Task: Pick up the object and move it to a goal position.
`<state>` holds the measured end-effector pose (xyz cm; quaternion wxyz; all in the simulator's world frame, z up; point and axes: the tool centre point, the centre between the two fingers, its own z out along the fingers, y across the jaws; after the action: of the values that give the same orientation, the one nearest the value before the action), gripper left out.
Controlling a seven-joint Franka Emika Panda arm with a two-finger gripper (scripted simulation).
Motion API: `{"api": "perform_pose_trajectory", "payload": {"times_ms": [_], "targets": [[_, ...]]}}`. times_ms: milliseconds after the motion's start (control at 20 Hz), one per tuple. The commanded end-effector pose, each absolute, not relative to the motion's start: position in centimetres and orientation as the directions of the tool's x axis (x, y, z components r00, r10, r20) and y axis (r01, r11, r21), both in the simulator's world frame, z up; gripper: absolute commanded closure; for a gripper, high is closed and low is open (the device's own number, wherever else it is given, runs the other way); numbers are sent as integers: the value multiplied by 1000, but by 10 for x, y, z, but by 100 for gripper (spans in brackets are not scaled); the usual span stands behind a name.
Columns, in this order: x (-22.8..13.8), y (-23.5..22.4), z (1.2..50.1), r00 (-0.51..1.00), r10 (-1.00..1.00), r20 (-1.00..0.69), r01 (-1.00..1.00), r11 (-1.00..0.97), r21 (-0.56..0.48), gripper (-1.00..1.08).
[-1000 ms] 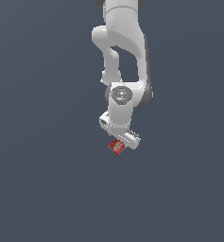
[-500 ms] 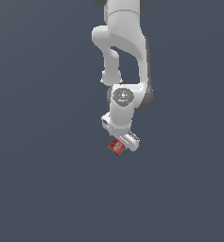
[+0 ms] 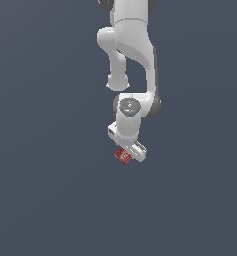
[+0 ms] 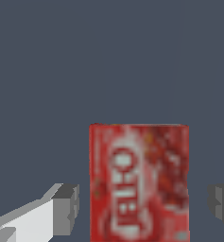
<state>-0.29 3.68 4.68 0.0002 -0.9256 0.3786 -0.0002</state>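
Observation:
The object is a small flat red box with white lettering, lying on the dark grey floor. In the wrist view it sits between my two grey fingertips, with a gap on each side and no contact. My gripper is open around it. In the exterior view the white arm reaches straight down, and the gripper hangs just over the object, hiding part of it.
A plain dark grey floor fills both views. No other objects, containers or edges are in sight.
The arm's wrist has sunk slightly toward the red box over the last second. The box itself has not moved, and the fingers remain apart.

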Motion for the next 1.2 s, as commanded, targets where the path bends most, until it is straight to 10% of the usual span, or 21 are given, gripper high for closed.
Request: {"api": "perform_pose_trajectory", "payload": {"times_ms": [0,400,450,1150], "targets": [[-4,37,34,712,-702,0,-702,-712,0,-92],[-3,37,15,711,-703,0,-703,-711,0,-92],[-3,37,15,711,-703,0,-703,-711,0,108],[-1,38,21,712,-702,0,-702,-712,-1,108]]}}
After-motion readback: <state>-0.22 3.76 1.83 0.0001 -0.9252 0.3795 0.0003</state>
